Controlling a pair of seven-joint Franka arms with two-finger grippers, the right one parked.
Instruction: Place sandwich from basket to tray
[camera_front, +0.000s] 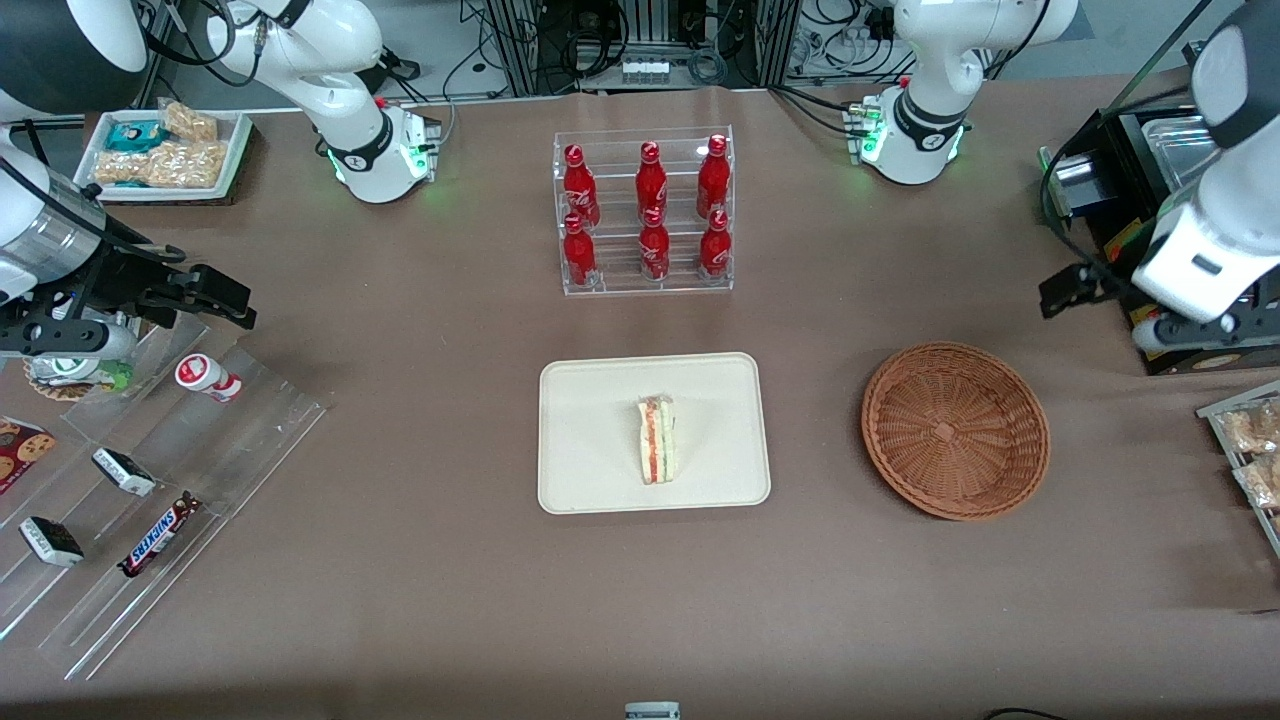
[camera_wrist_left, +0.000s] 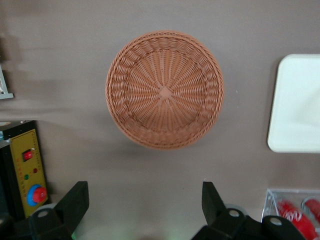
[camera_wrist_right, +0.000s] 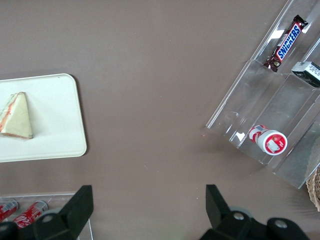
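From my wrist camera I see the gripper (camera_wrist_left: 145, 210) with its jaws spread wide and nothing between them; both black fingers (camera_wrist_left: 74, 201) hang above bare brown table (camera_wrist_left: 150, 165). The gripper sits high over the working arm's end of the table, farther from the front camera than the basket (camera_wrist_left: 164, 89), and is well clear of it. In the front view the arm's white body covers most of the gripper (camera_front: 1165, 325), so I rely on the wrist view for the jaws.

The basket (camera_front: 955, 430) lies flat on the table (camera_front: 400, 560) with only wicker showing inside. Beside it, toward the parked arm's end, is the tray (camera_front: 590, 400), apart from the basket with a strip of table between them. The sandwich (camera_front: 657, 440) lies on the tray, near its middle, with the red and green filling edge facing up toward the front camera. The right wrist view shows the sandwich (camera_wrist_right: 16, 116) as a pale triangle resting inside the tray (camera_wrist_right: 60, 125) rim.

Farther from the front camera than the tray stands a clear rack (camera_front: 644, 210) of six red bottles (camera_front: 651, 180). Just beside the gripper I see a black box (camera_wrist_left: 22, 165) with a yellow panel and red buttons.
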